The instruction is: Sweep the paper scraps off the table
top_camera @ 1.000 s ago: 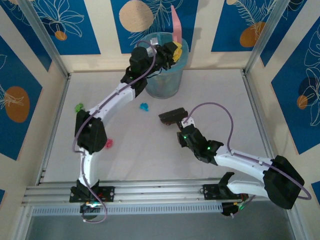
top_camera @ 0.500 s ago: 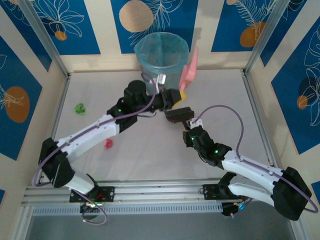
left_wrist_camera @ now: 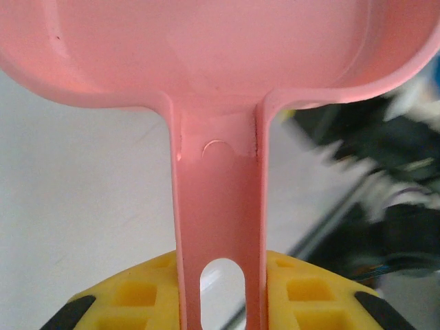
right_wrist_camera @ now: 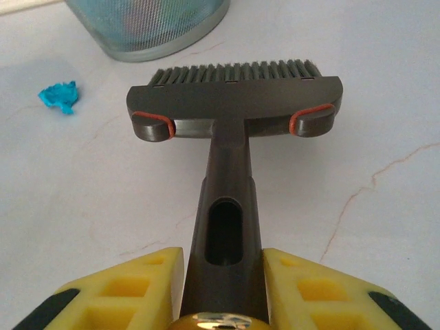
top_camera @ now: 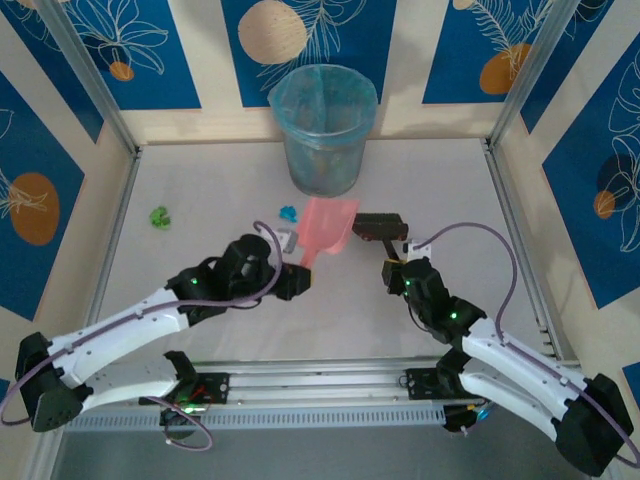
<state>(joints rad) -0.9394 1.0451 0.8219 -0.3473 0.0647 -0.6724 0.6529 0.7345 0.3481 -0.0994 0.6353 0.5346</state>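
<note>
Table (top_camera: 450, 200) seen from above carries a green scrap (top_camera: 159, 215) near its left edge. A cyan scrap (top_camera: 289, 213) lies in front of the blue bin (top_camera: 323, 130), just beside the far left corner of the pink dustpan (top_camera: 327, 228). The left gripper (top_camera: 292, 278) holds the dustpan by its handle. The right gripper (top_camera: 392, 255) holds a dark brush (top_camera: 380, 224) just right of the dustpan.

On the left wrist camera, yellow fingers (left_wrist_camera: 137, 299) are clamped on the dustpan handle from both sides.

On the right wrist camera, the jaws are pressed against the brush handle. The bristles point toward the bin, and the cyan scrap lies left of the brush head, apart from it.
</note>
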